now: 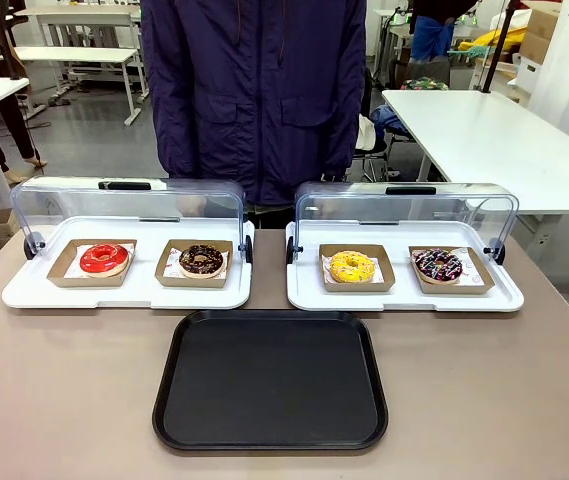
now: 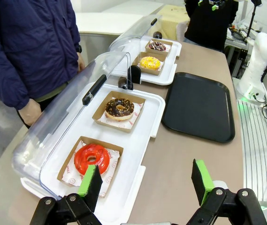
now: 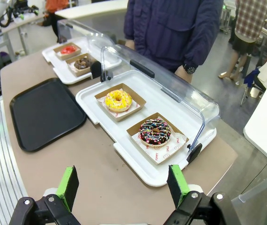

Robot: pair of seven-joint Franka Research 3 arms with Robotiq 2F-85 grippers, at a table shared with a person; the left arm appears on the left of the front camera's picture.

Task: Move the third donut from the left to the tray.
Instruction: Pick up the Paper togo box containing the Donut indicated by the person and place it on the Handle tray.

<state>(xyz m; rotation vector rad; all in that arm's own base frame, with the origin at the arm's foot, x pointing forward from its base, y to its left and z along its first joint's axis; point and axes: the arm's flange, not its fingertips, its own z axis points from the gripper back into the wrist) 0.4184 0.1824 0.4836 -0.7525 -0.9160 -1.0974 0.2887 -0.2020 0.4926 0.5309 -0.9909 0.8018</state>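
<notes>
- The yellow-glazed donut [image 1: 352, 266] is seen in its brown cardboard holder, untouched, on the right-hand white tray [image 1: 404, 298], whose clear lid [image 1: 404, 205] is raised
- The black tray [image 1: 269, 385] is laid bare on the near side of the table, apart from the donut
- The left gripper [image 2: 145, 176] and right gripper [image 3: 123, 180] are both held wide open, with nothing between the pads
- No grasp is judged begun; a reach by the nearer right gripper under the lid is called for, closing gently on the holder
</notes>
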